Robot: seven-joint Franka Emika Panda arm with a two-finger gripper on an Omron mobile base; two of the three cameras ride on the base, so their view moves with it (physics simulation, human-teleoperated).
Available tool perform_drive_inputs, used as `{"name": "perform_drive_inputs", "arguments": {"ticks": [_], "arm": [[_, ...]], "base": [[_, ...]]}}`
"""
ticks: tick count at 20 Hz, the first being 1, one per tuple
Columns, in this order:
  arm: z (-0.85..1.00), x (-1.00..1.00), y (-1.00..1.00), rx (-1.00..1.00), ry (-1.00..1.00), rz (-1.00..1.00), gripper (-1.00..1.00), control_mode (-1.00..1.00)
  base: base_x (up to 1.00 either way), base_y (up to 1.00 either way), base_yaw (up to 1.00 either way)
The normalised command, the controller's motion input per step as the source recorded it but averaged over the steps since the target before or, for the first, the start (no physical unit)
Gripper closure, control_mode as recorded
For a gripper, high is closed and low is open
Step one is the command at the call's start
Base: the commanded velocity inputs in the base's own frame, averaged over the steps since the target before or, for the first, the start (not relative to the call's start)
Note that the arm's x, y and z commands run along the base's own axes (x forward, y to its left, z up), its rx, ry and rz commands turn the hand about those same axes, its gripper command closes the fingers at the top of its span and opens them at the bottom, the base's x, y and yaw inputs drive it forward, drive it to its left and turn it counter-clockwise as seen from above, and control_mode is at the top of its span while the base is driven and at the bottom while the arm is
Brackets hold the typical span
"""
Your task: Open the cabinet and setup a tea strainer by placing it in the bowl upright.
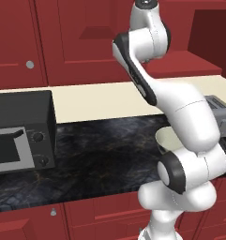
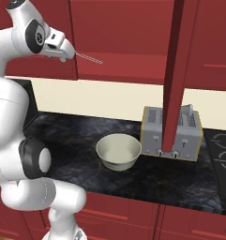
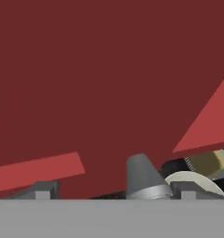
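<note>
The white arm rises from its base at 5 o'clock in the left base view, bends at a dark elbow joint, then slants up toward 12 o'clock, folding over at the top. In the right base view the wrist sits at 11 o'clock, with the gripper (image 2: 70, 51) pointing toward 3 o'clock. In the hand view two dark fingers (image 3: 44, 189) stand apart at 6 o'clock.

Open cabinet (image 2: 133, 42) door hangs edge-on above the toaster (image 2: 170, 133), blocking approach from that side; the bowl (image 2: 118, 151) just beside the toaster stays open from above.
</note>
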Motion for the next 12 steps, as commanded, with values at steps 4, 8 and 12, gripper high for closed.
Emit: {"name": "perform_drive_inputs", "arguments": {"ticks": [4, 8, 12], "arm": [[0.0, 0.37, -0.02, -0.03, -0.23, 0.03, -1.0, -1.0], [0.0, 0.26, -0.19, 0.0, -0.01, 0.03, -1.0, -1.0], [0.0, 0.03, -0.18, 0.0, -0.02, 0.05, -1.0, -1.0]], "base": [[0.0, 0.0, 0.0], [0.0, 0.0, 0.0], [0.0, 0.0, 0.0]]}}
